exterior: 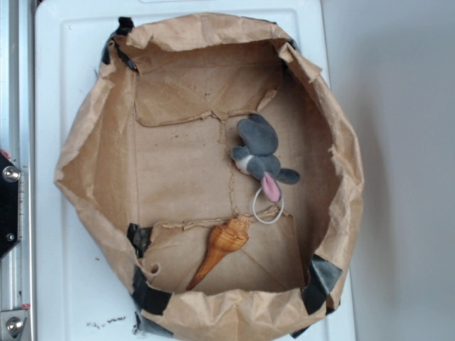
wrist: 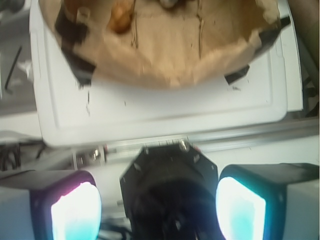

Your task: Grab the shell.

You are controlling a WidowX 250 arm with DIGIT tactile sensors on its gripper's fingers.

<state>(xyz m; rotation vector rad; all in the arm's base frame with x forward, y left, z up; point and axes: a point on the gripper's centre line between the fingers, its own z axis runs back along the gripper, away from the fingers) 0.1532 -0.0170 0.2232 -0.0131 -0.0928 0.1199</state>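
**Exterior view: shell waits untouched, gripper not yet over the bag**

The exterior view shows the shell (exterior: 222,250) lying flat on the floor of an opened brown paper bag (exterior: 85,142), near the bag's lower wall. Its wide ridged end points toward a grey plush bunny (exterior: 259,156) and its tip angles down toward the bag's taped corner. The bunny's white loop (exterior: 269,212) lies just beside the shell's wide end, so the two sit close together.

No arm appears in this view. In the wrist view, the gripper (wrist: 159,207) has its two pads spread wide apart with nothing between them, and it hangs over the white tray (wrist: 165,112), outside the bag's rim. An orange blur at the top may be the shell, well ahead of the pads.

The approach step looks barely begun. Next, the gripper likely needs to travel over the rim, line up across the shell's slim body, and descend clear of the loop.
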